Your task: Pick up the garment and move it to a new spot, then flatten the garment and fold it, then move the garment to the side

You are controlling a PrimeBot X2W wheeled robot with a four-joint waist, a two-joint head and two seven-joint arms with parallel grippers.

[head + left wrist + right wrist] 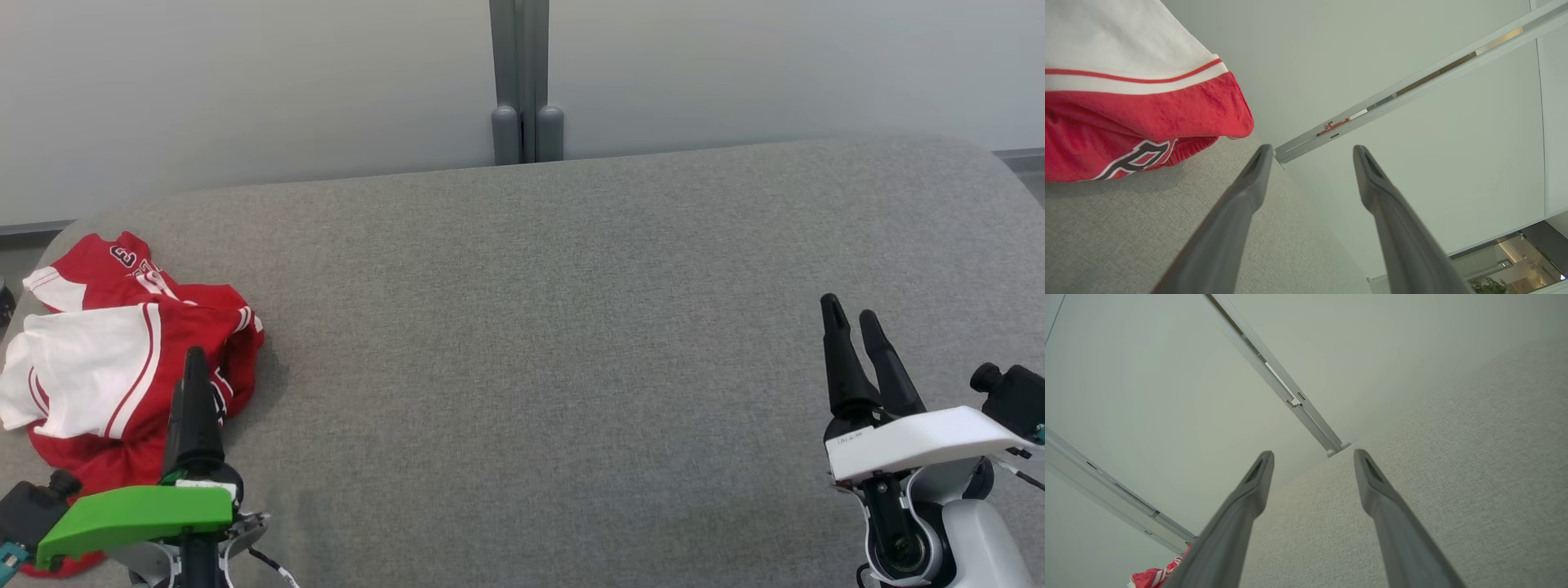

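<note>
step: pick up garment (122, 343) | garment: crumpled on table (531, 327), just left of left gripper (1312, 151), fingers spread, empty | right gripper (849, 309): spread, well apart | advice: swing left, pinch a thick fold

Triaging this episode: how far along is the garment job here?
Done: nothing visible. The garment lies crumpled and unfolded at the left end of the grey surface. In hand: the left gripper is open close by the garment, holding nothing, seemingly set for the pick-up. The right gripper is open over bare surface at the far right. Left: pick up and move, flatten, fold, move aside.
</note>
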